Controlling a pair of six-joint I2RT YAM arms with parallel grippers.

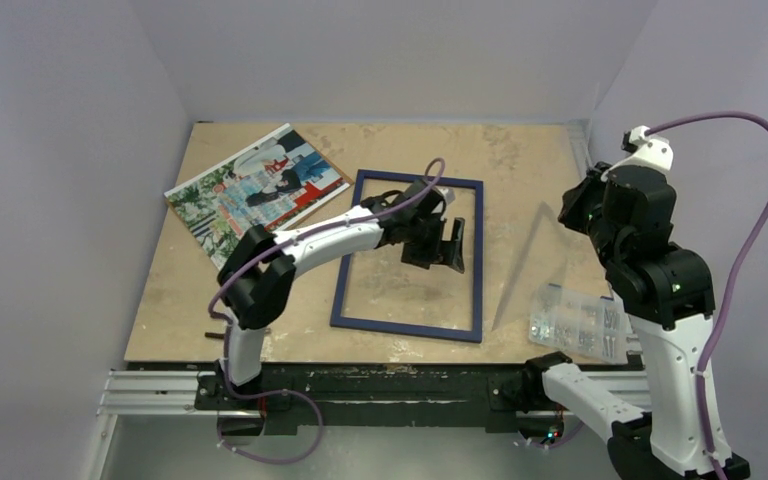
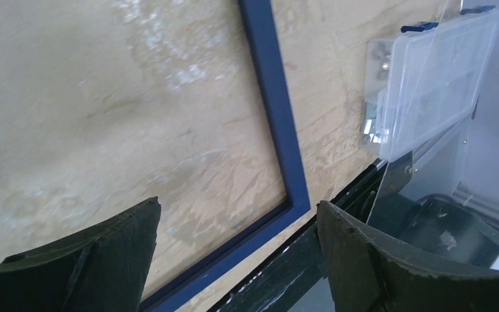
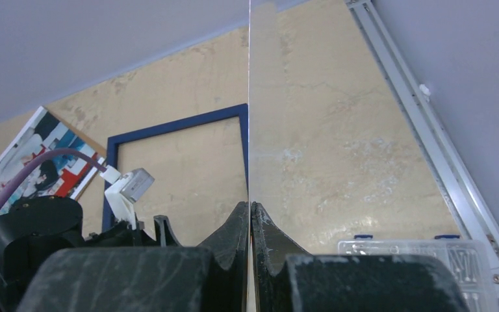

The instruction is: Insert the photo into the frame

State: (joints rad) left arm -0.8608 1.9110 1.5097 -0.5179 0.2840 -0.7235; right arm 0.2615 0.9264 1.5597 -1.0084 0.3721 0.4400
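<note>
From above, the photo (image 1: 255, 188) lies flat at the far-left of the bench (image 1: 520, 160), its long axis slanting from near-left to far-right. It is very close to the frame (image 1: 407, 330), which lies blue side up mid-bench with its long axis running away from the arms. The left gripper (image 1: 442, 250) hovers over the frame's opening, fingers spread and holding nothing. The photo lies to its left and farther back, with the left arm (image 1: 310, 240) plainly the nearer to it. The right arm (image 1: 660, 280) holds a clear pane (image 1: 532, 268) on edge beside a plastic parts box (image 1: 575, 320); the pane's outline is hard to trace here. The left wrist view shows spread fingers over bare bench and the frame's near-right corner, with the photo out of shot. In the right wrist view, the right gripper (image 3: 251, 218) has its fingers pressed together, pinching the pane, which is seen edge-on as a thin vertical line. A large part of the photo shows at left.
</note>
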